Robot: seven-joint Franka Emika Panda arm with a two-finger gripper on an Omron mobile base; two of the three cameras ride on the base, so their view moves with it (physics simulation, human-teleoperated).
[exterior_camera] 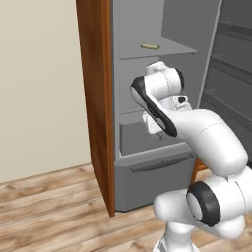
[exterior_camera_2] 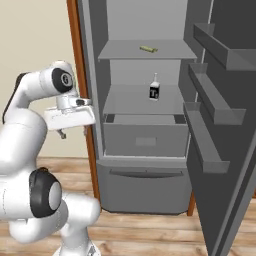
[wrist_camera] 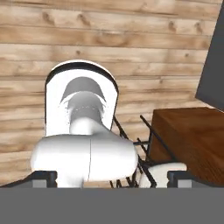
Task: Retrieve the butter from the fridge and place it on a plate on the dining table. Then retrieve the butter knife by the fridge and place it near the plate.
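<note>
The fridge (exterior_camera: 147,179) (exterior_camera_2: 145,182) stands open in front of me. The butter (exterior_camera: 150,47) (exterior_camera_2: 148,49), a small tan stick, lies on the upper shelf. My gripper (exterior_camera_2: 62,133) (exterior_camera: 158,134) hangs at about drawer height in front of the fridge's left edge, well below the butter and left of it, pointing down at the floor. In the hand view the gripper (wrist_camera: 113,177) is open, its fingertips (wrist_camera: 46,177) stand wide apart and nothing lies between them. The plate, the dining table and the butter knife are out of view.
A small white bottle (exterior_camera_2: 154,88) with a dark label stands on the middle shelf above a grey drawer (exterior_camera_2: 145,140). The open door (exterior_camera_2: 225,125) with its shelves juts out on the right. A wood-brown side panel (exterior_camera: 98,98) borders the fridge on the left, over a plank floor (exterior_camera: 49,206).
</note>
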